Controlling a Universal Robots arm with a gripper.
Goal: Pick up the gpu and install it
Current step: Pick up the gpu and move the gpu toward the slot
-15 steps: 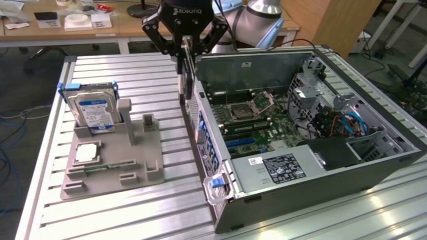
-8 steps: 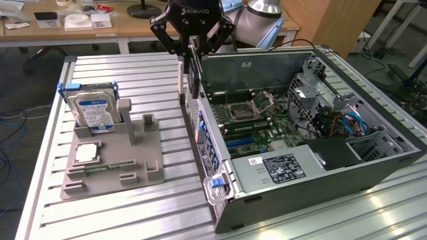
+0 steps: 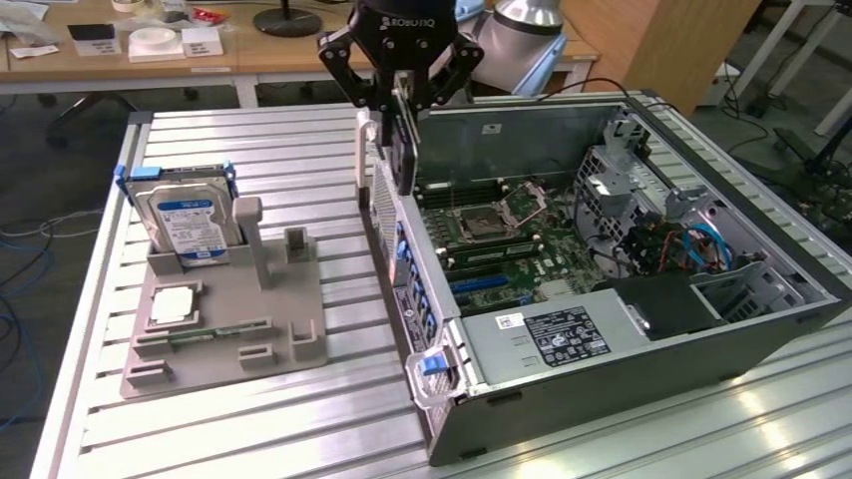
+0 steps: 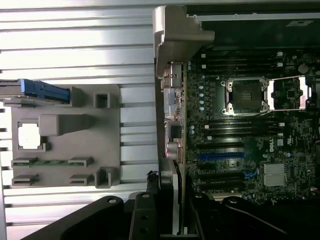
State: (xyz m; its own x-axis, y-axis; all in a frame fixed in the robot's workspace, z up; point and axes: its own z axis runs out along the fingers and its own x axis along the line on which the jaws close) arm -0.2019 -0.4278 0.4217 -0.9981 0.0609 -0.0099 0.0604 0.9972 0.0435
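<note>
Right now I see the gpu hanging upright and edge-on, clamped between the fingers of the end effector. It hangs over the open computer case, at the rim nearest the gray holder. That holder sits beside the case on the table, with a hard drive standing in it.

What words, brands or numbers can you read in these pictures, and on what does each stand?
"ROBOTIQ": on the black gripper.
"DELL", sideways: on the green motherboard.
Blue-white label on the silver hard drive, white label on the grey power supply: too small to read.
</note>
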